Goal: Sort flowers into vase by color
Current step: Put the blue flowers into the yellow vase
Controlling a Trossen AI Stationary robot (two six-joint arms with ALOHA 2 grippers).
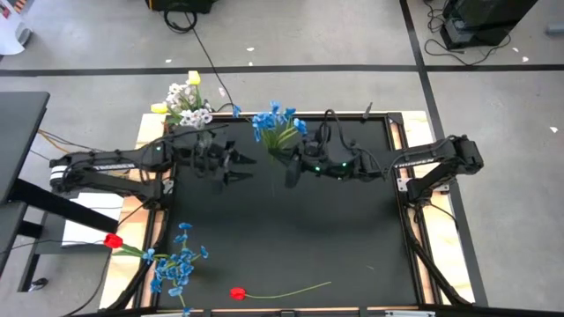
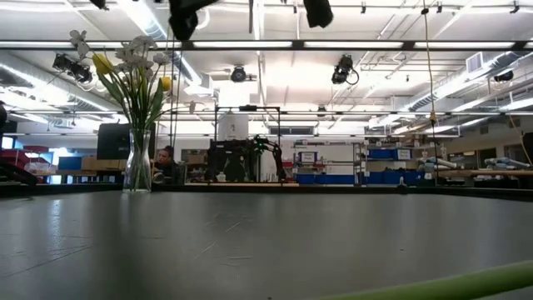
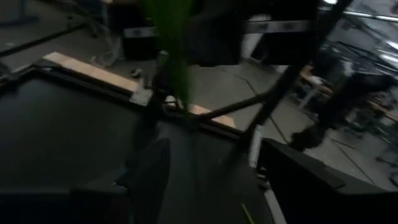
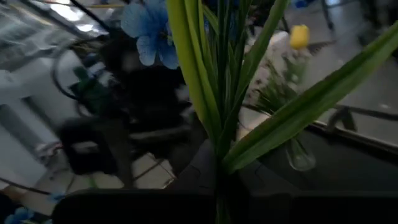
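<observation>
A glass vase (image 2: 139, 171) with white and yellow flowers (image 1: 187, 104) stands at the table's far left. My right gripper (image 1: 290, 170) hovers high over the table's middle, shut on a blue flower bunch (image 1: 275, 123) whose blossoms point toward the far edge. My left gripper (image 1: 236, 167) faces it from the left, open, with nothing between its fingers (image 3: 149, 177). More blue flowers (image 1: 176, 262) and two red tulips (image 1: 113, 239) (image 1: 236, 293) lie on the table near its front edge. My right gripper pinches the bunch's green stalks and long leaves (image 4: 221, 146) between its two fingers, low on the stems. The fingers come level from the table's right and lie across the stalks. The bunch is lifted clear of the table, blossoms (image 4: 149, 34) away from the fingers.
The black mat (image 1: 352, 246) has free room at its middle and right. A wooden frame (image 1: 414, 132) borders it. The near red tulip's green stalk (image 2: 441, 286) lies close to the front edge. Both grippers hang high above the table (image 2: 187, 12) (image 2: 318, 10).
</observation>
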